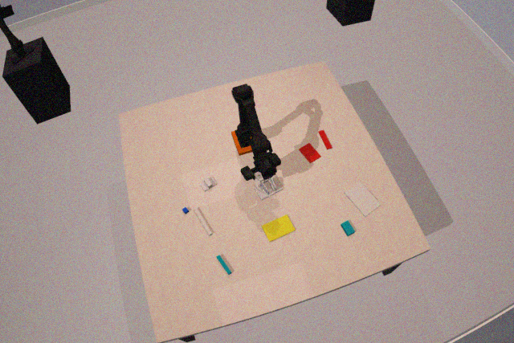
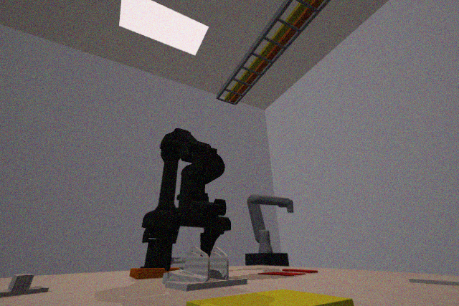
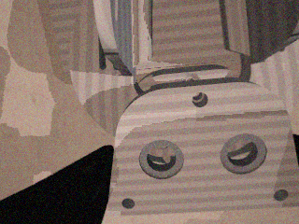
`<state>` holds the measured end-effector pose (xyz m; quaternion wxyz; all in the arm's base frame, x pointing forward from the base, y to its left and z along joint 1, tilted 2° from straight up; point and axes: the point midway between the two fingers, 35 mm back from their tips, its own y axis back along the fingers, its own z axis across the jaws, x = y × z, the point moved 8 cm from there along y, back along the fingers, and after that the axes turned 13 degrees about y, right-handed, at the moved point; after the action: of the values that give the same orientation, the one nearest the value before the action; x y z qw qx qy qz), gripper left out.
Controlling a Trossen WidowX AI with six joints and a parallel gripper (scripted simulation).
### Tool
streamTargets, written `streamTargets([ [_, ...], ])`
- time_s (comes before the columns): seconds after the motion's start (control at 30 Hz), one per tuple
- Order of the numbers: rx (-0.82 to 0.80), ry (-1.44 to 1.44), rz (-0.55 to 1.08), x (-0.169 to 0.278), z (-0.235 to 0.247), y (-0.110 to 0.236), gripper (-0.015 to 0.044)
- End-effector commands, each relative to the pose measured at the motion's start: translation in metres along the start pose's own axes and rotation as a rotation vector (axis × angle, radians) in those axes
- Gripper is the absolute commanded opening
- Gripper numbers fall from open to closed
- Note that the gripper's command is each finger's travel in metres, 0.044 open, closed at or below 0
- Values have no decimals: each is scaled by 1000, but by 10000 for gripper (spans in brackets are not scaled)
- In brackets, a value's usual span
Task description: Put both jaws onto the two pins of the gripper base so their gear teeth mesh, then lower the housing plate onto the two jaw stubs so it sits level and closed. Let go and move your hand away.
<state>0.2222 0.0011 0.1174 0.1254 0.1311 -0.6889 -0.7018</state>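
Gripper (image 1: 258, 173) (image 2: 191, 252) (image 3: 194, 148) set wide, fingers gripping the housing plate (image 1: 263, 181) (image 2: 178, 259) (image 3: 201, 133) by its sides. Base-and-jaws assembly (image 1: 270, 193) (image 2: 216, 284) (image 3: 187, 37) is just beside and below my gripper, jaws upright. Plate isn't closed over the jaws. Can't tell whether plate touches them. Yellow block (image 1: 278, 227) (image 2: 272, 298) lies beyond the base from my gripper.
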Motion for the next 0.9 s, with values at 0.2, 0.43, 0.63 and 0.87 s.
streamTargets([
  [0.2, -4, -3, -1, 0, 0, -2, 351],
  [0.43, -4, -3, -1, 0, 0, -5, 351],
  [0.63, -4, -3, -1, 0, 0, -5, 351],
  [0.87, -4, -3, -1, 0, 0, -7, 351],
])
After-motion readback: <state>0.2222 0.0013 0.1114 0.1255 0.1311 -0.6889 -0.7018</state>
